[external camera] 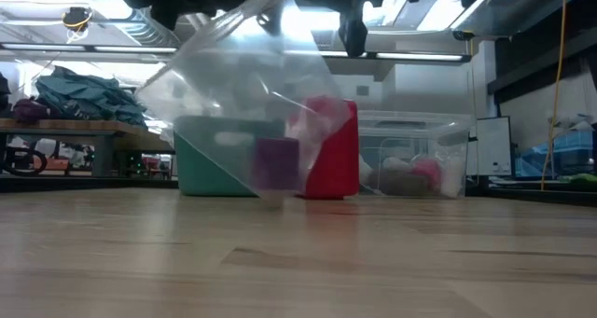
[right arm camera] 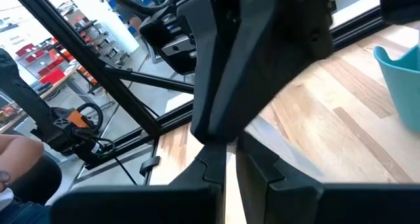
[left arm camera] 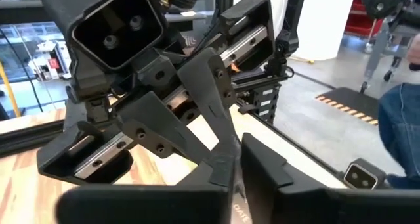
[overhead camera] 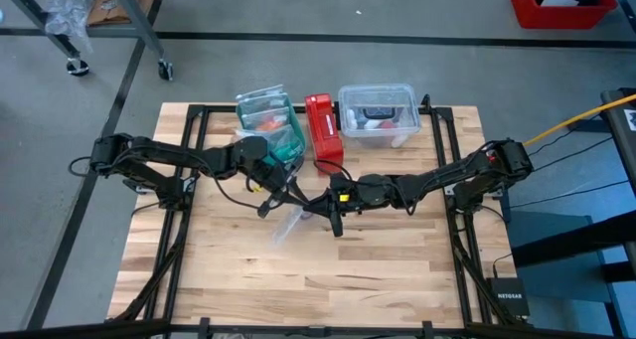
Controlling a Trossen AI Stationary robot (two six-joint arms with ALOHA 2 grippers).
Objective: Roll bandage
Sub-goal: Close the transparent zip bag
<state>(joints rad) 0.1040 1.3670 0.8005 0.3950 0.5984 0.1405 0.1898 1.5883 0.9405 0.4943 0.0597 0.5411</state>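
Note:
A clear plastic bag (external camera: pixel 242 94) hangs in mid-air over the table's middle, and its lowest corner (external camera: pixel 272 199) is at or just above the wood. The purple bandage (external camera: pixel 277 161) sits low inside it as a small block. In the high view the bag (overhead camera: pixel 288 223) shows as a pale sliver below the two grippers. My left gripper (overhead camera: pixel 286 194) and my right gripper (overhead camera: pixel 326 210) meet tip to tip above it. Each is shut on the bag's top edge. My left gripper pinches a thin edge of the bag's top (left arm camera: pixel 237 196) between its two fingers, slanting down from the table's left. The bag hangs below it. My right gripper pinches the bag's top edge (right arm camera: pixel 228 181) between its two fingers, slanting down from the table's right, close against the left gripper's fingers. The bag hangs below it.
A teal container (overhead camera: pixel 273 130), a red box (overhead camera: pixel 324 130) and a clear plastic bin (overhead camera: pixel 378 115) stand in a row at the table's far side. Bare wood lies toward the near edge. A person stands beside the table (left arm camera: pixel 400 132).

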